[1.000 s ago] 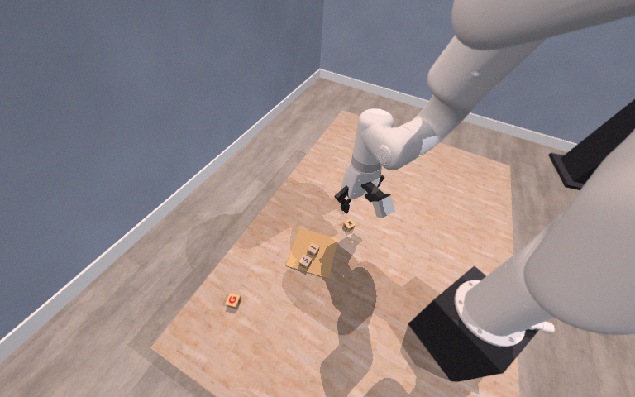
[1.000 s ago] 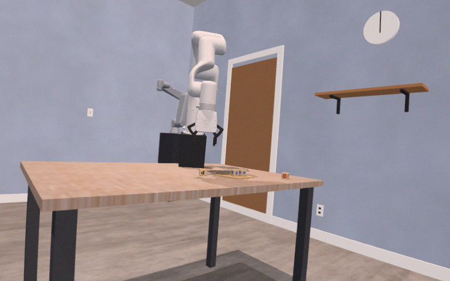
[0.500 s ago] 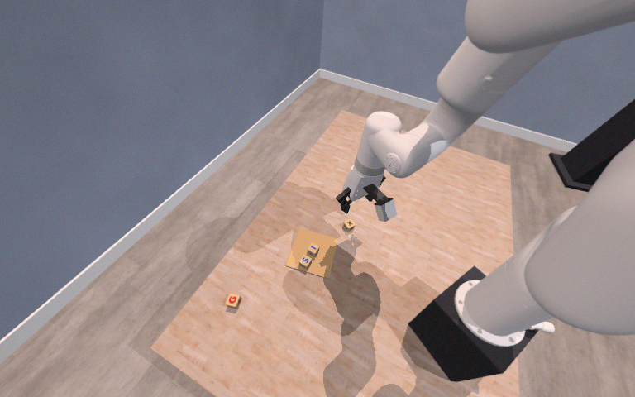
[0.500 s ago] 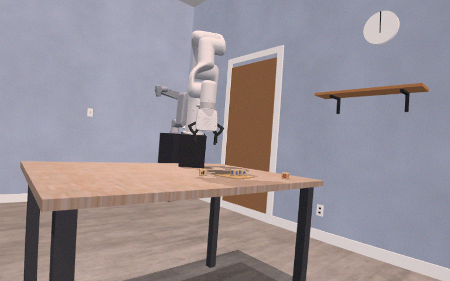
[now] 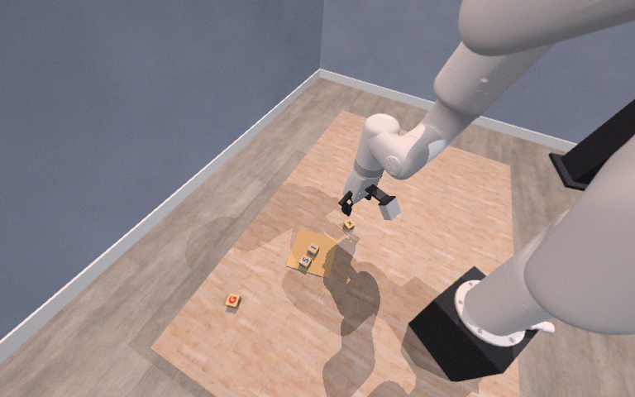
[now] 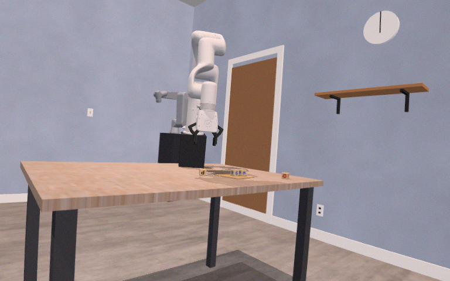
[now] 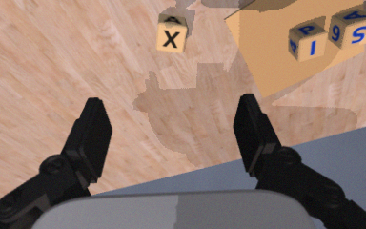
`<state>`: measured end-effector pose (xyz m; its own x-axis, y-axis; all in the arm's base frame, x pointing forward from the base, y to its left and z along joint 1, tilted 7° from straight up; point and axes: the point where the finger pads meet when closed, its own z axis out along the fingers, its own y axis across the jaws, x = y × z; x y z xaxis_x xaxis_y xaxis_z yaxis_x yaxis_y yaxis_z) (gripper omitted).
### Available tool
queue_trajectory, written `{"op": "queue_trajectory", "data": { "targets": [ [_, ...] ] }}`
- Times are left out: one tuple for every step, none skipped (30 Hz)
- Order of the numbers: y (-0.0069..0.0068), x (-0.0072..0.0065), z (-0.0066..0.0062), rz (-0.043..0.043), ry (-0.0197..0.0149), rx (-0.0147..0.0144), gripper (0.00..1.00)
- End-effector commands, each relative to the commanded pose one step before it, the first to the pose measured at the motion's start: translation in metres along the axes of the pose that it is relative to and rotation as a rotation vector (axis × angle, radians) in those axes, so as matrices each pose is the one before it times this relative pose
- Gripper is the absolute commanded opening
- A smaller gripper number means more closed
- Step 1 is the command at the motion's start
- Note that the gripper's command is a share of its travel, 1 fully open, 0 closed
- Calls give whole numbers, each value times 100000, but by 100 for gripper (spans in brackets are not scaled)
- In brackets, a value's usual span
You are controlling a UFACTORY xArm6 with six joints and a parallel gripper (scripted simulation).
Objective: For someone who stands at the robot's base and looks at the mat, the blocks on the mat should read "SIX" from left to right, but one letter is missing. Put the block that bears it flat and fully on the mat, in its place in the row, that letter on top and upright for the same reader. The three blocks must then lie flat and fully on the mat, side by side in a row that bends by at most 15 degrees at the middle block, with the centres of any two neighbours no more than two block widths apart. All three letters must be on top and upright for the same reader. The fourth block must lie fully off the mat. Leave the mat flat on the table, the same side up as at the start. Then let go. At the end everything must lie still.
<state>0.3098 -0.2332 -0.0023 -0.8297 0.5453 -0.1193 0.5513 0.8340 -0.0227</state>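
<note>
Early stage. S block (image 5: 305, 261) and I block (image 5: 312, 249) sit side by side on mat (image 5: 295, 239). X block (image 5: 348, 225) off mat on desk (image 5: 440, 210), just beside its far corner, X up. Pincer (image 5: 358, 199) spread wide, empty, above. G block (image 5: 232, 299) well apart, off mat. Grasp, placement, release left.

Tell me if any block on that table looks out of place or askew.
Nothing is tipped or damaged. The X block lies off the mat, beside its corner, so the row reads only S, I. The G block lies far off. The gripper hangs open above.
</note>
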Motion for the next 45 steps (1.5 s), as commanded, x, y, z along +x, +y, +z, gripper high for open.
{"op": "queue_trajectory", "data": {
  "targets": [
    [-58,-161,342,-13869,-430,-488,100],
    [-8,-2,94,-3026,7,42,100],
    [0,0,0,0,0,0,100],
    [0,0,0,0,0,0,100],
    [-19,-3,247,-7893,23,101,100],
    [-6,0,85,-2726,9,32,100],
    [-4,0,71,-2260,8,26,100],
    [-5,1,87,-2786,10,30,100],
    [-5,1,96,-3063,11,31,100],
    [-4,1,95,-3008,11,29,100],
    [-4,1,92,-2928,11,26,100],
    [-3,2,92,-2922,11,25,100],
    [-2,2,95,-3003,11,24,100],
    [-2,2,92,-2926,11,21,100],
    [-1,2,92,-2921,11,20,100],
    [-1,2,95,-3002,11,19,100],
    [0,2,93,-2940,10,17,100],
    [1,2,93,-2942,10,15,100],
    [1,2,94,-2956,9,14,100],
    [0,0,0,0,0,0,100],
    [0,0,0,0,0,0,100],
    [7,7,266,-8382,22,31,100],
    [2,2,64,-2027,4,6,100],
    [3,2,75,-2375,5,6,100],
    [4,2,87,-2750,5,6,100],
    [5,2,97,-3060,4,6,100],
    [6,2,93,-2910,3,4,100],
    [7,1,96,-3021,2,3,100],
    [7,1,93,-2911,1,2,100],
    [8,1,95,-2991,0,1,100],
    [8,0,93,-2916,-2,0,100],
    [9,0,95,-2976,-3,0,100],
    [9,0,92,-2873,-4,-1,100],
    [10,-1,96,-3002,-6,-2,100],
    [10,-1,92,-2880,-7,-2,100],
    [11,-2,96,-3005,-9,-3,100],
    [0,0,0,0,0,0,100],
    [0,0,0,0,0,0,100],
    [23,-5,192,-5999,-22,-7,100],
    [18,-5,143,-4445,-20,-5,100],
    [9,-3,67,-2100,-11,-3,100],
    [11,-4,84,-2603,-15,-3,100],
    [13,-6,98,-3039,-19,-4,100],
    [12,-6,89,-2756,-18,-3,100],
    [10,-5,67,-2096,-15,-2,100]
  ]
}}
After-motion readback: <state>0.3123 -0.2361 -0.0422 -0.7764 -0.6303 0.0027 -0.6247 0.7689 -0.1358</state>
